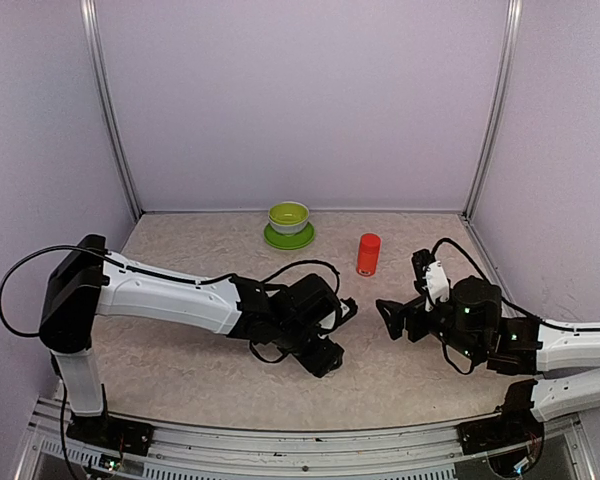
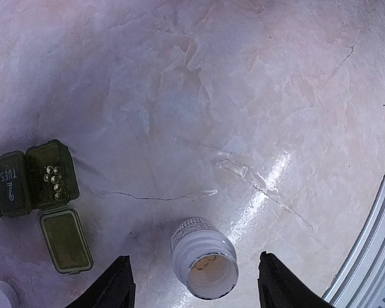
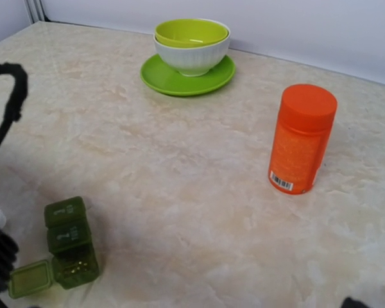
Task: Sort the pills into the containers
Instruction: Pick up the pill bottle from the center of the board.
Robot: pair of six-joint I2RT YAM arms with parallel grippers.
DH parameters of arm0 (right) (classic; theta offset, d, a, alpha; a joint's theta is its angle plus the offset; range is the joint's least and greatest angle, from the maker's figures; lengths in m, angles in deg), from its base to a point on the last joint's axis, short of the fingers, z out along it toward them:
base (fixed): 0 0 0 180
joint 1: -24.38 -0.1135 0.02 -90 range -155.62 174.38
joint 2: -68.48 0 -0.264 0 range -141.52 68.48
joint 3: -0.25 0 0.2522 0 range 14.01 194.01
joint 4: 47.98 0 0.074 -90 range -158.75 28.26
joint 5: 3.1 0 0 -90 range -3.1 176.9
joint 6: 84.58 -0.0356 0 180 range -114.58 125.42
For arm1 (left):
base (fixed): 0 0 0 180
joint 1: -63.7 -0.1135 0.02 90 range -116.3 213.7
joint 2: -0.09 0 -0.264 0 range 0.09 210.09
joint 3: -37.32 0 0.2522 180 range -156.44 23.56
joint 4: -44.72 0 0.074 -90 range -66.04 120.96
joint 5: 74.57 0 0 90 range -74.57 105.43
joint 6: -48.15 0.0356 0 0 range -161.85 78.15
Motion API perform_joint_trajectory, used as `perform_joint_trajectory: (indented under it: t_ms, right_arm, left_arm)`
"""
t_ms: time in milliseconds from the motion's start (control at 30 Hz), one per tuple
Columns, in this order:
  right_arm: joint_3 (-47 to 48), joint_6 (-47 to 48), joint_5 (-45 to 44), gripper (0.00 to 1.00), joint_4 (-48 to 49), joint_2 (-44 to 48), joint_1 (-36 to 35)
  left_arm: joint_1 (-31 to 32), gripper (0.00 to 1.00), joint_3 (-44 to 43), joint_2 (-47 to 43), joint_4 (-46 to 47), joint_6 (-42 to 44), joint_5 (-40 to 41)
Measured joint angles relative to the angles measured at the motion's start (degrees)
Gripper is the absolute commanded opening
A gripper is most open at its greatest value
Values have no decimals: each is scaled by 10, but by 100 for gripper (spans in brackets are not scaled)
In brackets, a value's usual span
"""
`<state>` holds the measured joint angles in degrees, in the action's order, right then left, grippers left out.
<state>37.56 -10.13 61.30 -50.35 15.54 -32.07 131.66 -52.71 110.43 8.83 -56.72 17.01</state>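
Observation:
In the left wrist view an uncapped white pill bottle (image 2: 204, 260) stands upright, with pale pills (image 2: 206, 262) showing inside. My left gripper (image 2: 197, 285) hangs over it, open, one black finger (image 2: 119, 282) on each side with a gap to the bottle. The dark green containers (image 2: 35, 183) lie to the left, one lid (image 2: 65, 239) flipped open and small yellowish pills (image 2: 53, 181) in that compartment. The right wrist view shows the containers (image 3: 67, 240) at lower left. My right gripper (image 1: 400, 295) hovers open over bare table, holding nothing.
A white cap (image 2: 0, 296) lies near the containers. An orange-red capped bottle (image 3: 301, 138) stands upright right of centre. A lime-green bowl (image 3: 191, 38) sits on a saucer (image 3: 179, 77) at the back. The metal table edge (image 2: 372, 256) runs close to the white bottle.

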Motion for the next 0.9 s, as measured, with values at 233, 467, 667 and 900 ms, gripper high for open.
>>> perform_joint_trajectory:
  t_ms: [233, 467, 667, 900]
  right_arm:
    - [-10, 0, 0, 100, 0, 0, 0]
    - [-16, -1, 0, 100, 2, 0, 2]
    - [-19, -2, 1, 100, 5, 0, 3]
    - [-22, -2, 1, 100, 6, 0, 4]
  left_arm:
    - [1, 51, -2, 10, -8, 0, 5]
    - [5, 41, -11, 17, -9, 2, 6]
    - [8, 32, -14, 28, -9, 3, 5]
    - [10, 16, -23, 33, -5, 6, 6]
